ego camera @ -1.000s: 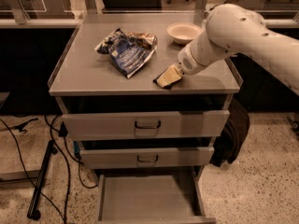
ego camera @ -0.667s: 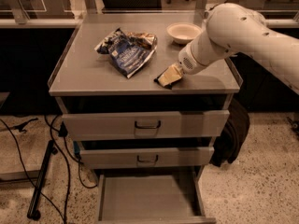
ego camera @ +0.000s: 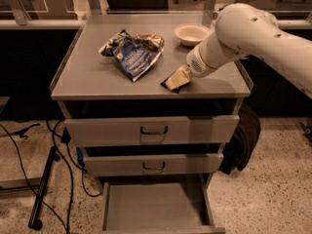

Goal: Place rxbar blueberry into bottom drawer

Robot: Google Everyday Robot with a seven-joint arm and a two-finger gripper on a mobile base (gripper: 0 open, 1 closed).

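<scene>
- Grey metal three-drawer cabinet (ego camera: 97,82): the gripper sits low over its flat top, near the front-right edge.
- White robot arm (ego camera: 253,33): comes in from the right behind the gripper and slopes down-left to it.
- Bottom drawer (ego camera: 156,208), a wide shallow grey metal tray: pulled out, well below the gripper and slightly to its left, grey floor showing.
- Two upper grey drawers with dark loop handles (ego camera: 153,129): both pushed in, directly below the gripper, between it and the bottom drawer.
- Dark bag (ego camera: 240,140): hangs at the cabinet's right side, below and right of the gripper.
- Crumpled blue-and-silver chip bag (ego camera: 132,53): lies flat on the top, left of the gripper and further back, near but apart.
- Small white round bowl (ego camera: 192,33): upright on the top, behind the gripper, apart from it.
- Tan-coloured gripper (ego camera: 177,79): tip angled down-left, at or just above the cabinet top. Shut; together or clamped: cannot tell.
- Rxbar blueberry (ego camera: 165,85), small flat bar in dark wrapper: only a dark sliver shows at the gripper's lower-left tip, on the cabinet top. Cannot tell if it is gripped. Not in the bottom drawer.
</scene>
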